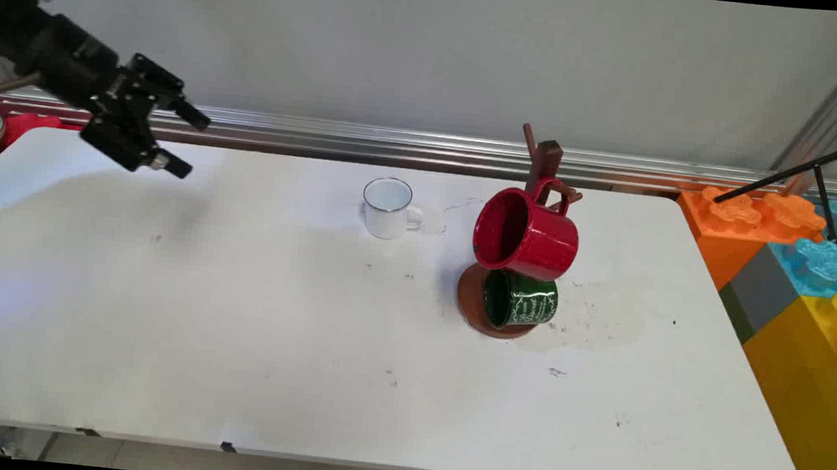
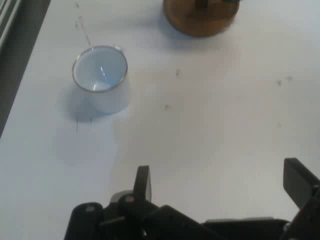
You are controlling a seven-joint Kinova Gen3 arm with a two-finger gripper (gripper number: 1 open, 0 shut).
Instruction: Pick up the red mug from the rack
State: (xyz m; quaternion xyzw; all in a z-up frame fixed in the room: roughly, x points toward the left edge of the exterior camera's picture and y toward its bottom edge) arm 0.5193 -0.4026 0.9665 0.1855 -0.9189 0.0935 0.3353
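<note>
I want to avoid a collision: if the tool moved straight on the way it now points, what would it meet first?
Probably the bare white table. The open black tool holds nothing and aims down at empty tabletop. The small white enamel mug stands off to one side, and the round brown wooden base lies farther on. Depth is uncertain.

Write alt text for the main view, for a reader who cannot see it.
A robot's open, empty black hand hangs above the left end of a white table. Near the table's middle stands a white mug; to its right a brown wooden mug stand carries a red mug and, lower down, a green mug. Coloured blocks sit beyond the table's right end.
</note>
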